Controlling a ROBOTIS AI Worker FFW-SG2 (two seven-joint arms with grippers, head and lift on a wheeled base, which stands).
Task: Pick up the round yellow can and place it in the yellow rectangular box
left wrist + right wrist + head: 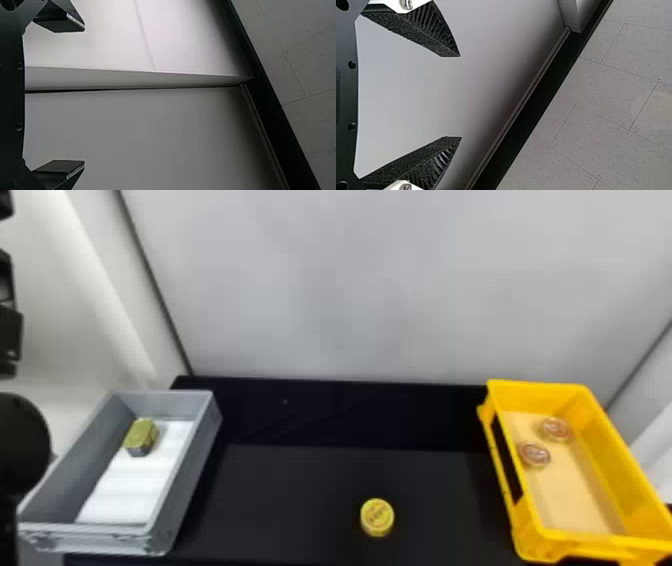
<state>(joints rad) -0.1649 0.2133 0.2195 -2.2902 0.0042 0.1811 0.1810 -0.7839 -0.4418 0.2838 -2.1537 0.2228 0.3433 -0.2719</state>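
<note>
In the head view, the round yellow can (377, 516) stands upright on the black table, nearer to the yellow rectangular box (602, 435) than to the grey box. That yellow box is at the right, with two round reddish cans inside. Black parts of my left arm (22, 445) run along the left edge, beside the grey box and far from the can. In the left wrist view, my left gripper (84, 96) is open with nothing between its fingers. My right gripper (460, 97) is also open and holds nothing in the right wrist view.
A grey box (185, 470) with white lining stands at the table's left, holding a greenish-gold angular can (142, 435). Between the boxes lies the black tabletop (285, 495), backed by a pale wall (350, 290). Both wrist views look toward pale panels and tiled surfaces.
</note>
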